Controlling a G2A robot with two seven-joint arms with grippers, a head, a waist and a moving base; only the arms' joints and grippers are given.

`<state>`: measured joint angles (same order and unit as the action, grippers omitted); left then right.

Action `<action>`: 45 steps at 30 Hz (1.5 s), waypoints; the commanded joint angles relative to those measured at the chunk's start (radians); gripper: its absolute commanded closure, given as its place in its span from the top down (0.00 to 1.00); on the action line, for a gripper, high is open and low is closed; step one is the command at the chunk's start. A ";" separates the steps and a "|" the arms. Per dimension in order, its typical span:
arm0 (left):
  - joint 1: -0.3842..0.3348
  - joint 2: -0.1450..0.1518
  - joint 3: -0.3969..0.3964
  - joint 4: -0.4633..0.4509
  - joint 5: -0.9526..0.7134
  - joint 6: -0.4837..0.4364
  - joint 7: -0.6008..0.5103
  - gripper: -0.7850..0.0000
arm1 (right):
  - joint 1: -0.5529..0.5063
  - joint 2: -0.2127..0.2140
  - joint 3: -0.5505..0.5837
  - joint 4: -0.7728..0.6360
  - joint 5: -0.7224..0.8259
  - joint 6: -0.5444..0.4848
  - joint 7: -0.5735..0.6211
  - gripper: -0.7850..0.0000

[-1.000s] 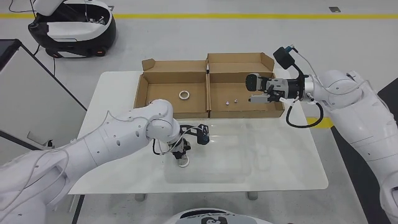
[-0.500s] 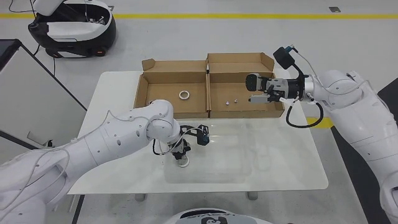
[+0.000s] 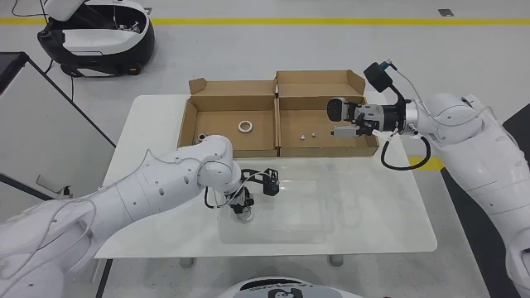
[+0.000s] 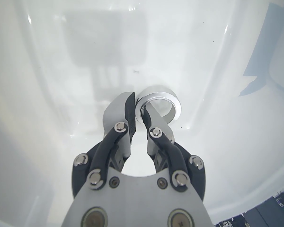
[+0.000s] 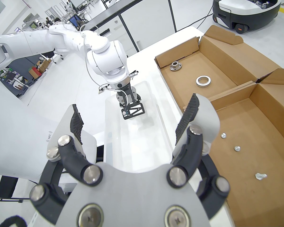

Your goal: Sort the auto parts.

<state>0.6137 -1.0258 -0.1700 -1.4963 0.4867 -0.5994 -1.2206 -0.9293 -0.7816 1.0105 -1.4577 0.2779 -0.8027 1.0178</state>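
The left gripper [image 4: 138, 109] is reaching down into a clear plastic tray [image 3: 319, 219] that is sitting on the near middle of the white table [image 3: 149, 132]. Its fingers are pinching the wall of a short metal ring [image 4: 176, 109], one pad pressing the outer face and the other going down inside the bore. The ring is standing with its opening upward, low in the left part of the tray. Whether it is resting on the tray floor or hanging just above it cannot be told. In the top view the left gripper [image 3: 242, 209] is pointing down at that spot.

Two open cardboard boxes are standing side by side, touching, along the far side of the table. The left box [image 3: 228, 112] is holding a flat metal ring [image 5: 203, 81] near its middle and a flanged hub [image 5: 175, 66] toward its near left corner, the two well apart. The right box [image 3: 323, 116] is holding three small silver fasteners: two bolts [image 5: 223, 135] [image 5: 237, 148] lying near each other and a third piece [image 5: 260, 176] a little farther right.

The right gripper [image 3: 338, 120] is hovering over the right part of the right box, its fingers spread wide apart and holding nothing.
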 commanded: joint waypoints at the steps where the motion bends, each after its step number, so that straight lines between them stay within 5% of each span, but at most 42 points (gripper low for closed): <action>1: -0.001 -0.002 0.000 0.004 -0.004 0.000 0.000 0.00 | 0.000 0.000 0.000 0.000 0.000 0.000 0.000 1.00; 10: -0.061 0.020 -0.041 -0.074 -0.084 -0.006 0.006 0.00 | 0.000 0.000 0.000 0.000 0.000 0.000 0.000 1.00; 23: -0.083 0.119 -0.204 -0.311 -0.117 -0.005 0.021 0.00 | 0.000 0.000 0.000 0.000 0.000 0.000 0.000 1.00; 34: 0.043 0.218 -0.454 -0.306 -0.207 -0.089 0.277 0.00 | 0.000 0.000 0.000 0.000 0.000 0.000 0.000 1.00; 45: 0.233 0.302 -0.680 -0.255 -0.316 -0.384 0.497 0.00 | 0.000 0.000 0.000 0.000 0.000 0.000 0.000 1.00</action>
<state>0.8319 -0.7285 -0.8346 -1.7557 0.1775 -0.9527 -0.7454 -0.9293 -0.7816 1.0105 -1.4577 0.2779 -0.8027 1.0178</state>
